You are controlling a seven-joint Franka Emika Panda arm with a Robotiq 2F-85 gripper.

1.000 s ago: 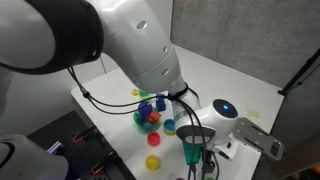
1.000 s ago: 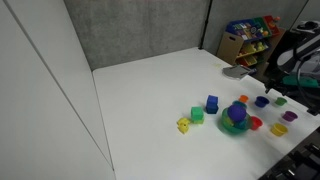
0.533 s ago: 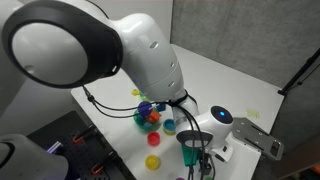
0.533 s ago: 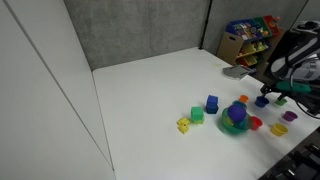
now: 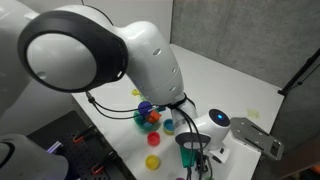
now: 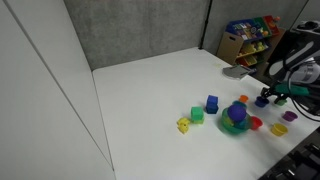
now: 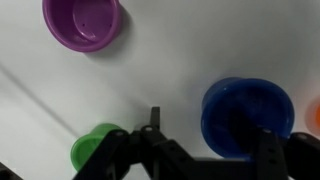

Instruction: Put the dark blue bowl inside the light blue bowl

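Note:
In the wrist view the dark blue bowl point(image 7: 248, 115) lies on the white table at the right. My gripper point(image 7: 212, 135) is open above it. One finger point(image 7: 155, 125) stands over bare table left of the bowl, and the other finger point(image 7: 270, 140) is over the bowl's right part. In an exterior view the gripper point(image 6: 275, 92) hangs just over the dark blue bowl point(image 6: 261, 101). A small light blue bowl point(image 5: 170, 126) sits beside the teal-green bowl, partly behind the arm.
A purple bowl point(image 7: 82, 22), a green dish point(image 7: 97, 150) and an orange piece point(image 7: 315, 118) lie around the gripper. The teal-green bowl point(image 6: 234, 118) holds toys. Blue point(image 6: 212, 103), green point(image 6: 197, 115) and yellow point(image 6: 184, 125) blocks and a red dish point(image 6: 255, 123) lie nearby. The table edge is close.
My gripper has come down and moved in over the dark blue bowl. The toys have not moved.

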